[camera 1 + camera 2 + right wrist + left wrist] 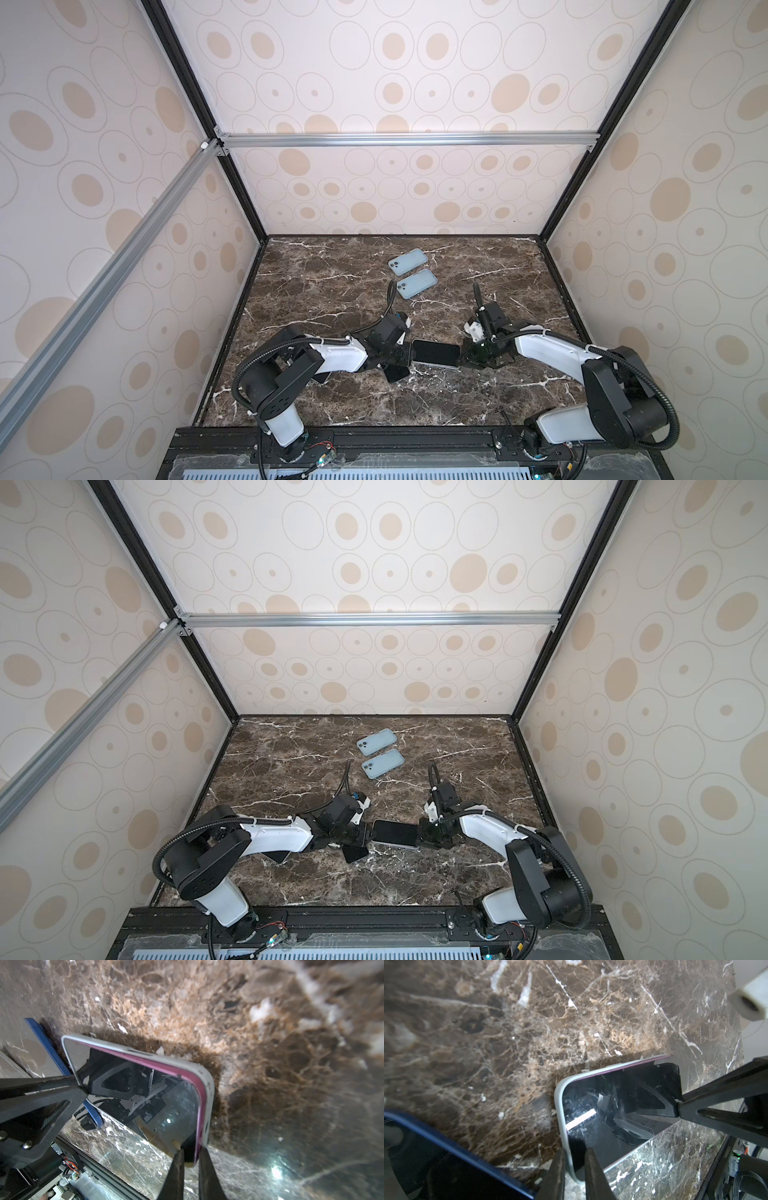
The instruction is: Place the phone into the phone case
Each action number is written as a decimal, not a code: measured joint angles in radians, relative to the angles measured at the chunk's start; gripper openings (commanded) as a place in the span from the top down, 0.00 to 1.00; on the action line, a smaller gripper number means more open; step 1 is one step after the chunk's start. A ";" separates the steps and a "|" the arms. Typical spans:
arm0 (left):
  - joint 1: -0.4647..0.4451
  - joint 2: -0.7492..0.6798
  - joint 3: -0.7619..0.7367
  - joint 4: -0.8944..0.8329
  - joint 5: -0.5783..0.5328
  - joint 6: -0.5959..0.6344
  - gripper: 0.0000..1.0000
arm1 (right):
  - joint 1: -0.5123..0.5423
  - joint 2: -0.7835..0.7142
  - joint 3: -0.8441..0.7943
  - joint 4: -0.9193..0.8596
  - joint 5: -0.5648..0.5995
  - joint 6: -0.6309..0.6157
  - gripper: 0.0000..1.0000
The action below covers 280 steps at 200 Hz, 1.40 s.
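Left end effector clamped on phone in pale case, marble tabletop

Marble table bears far blue phone, near blue phone, dark-blue case

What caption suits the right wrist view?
Right gripper and left gripper clamp opposite ends of the pink phone in its pale case.

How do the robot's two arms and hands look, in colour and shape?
The left arm and right arm have white shells and black joints. A black ribbed cable runs along each. The left hand and right hand are black, with flat fingers that narrow toward the tips.
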 measured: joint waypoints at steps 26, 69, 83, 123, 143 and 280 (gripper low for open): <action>0.003 -0.004 0.000 -0.009 -0.008 0.000 0.82 | 0.014 0.017 0.009 0.002 0.006 0.018 0.87; 0.008 -0.007 0.000 -0.018 -0.015 0.000 0.82 | 0.035 0.050 0.038 -0.013 0.017 0.046 0.87; 0.008 -0.007 0.000 -0.018 -0.015 0.000 0.82 | 0.047 0.056 0.049 -0.026 0.036 0.053 0.87; 0.008 -0.007 0.000 -0.018 -0.015 0.000 0.82 | 0.081 0.067 0.067 -0.046 0.097 0.074 0.87; 0.008 -0.007 0.000 -0.018 -0.014 0.000 0.82 | 0.098 0.075 0.079 -0.058 0.123 0.083 0.87; 0.011 -0.039 0.054 -0.112 -0.019 0.030 0.81 | 0.197 0.056 0.179 -0.198 0.335 0.082 0.77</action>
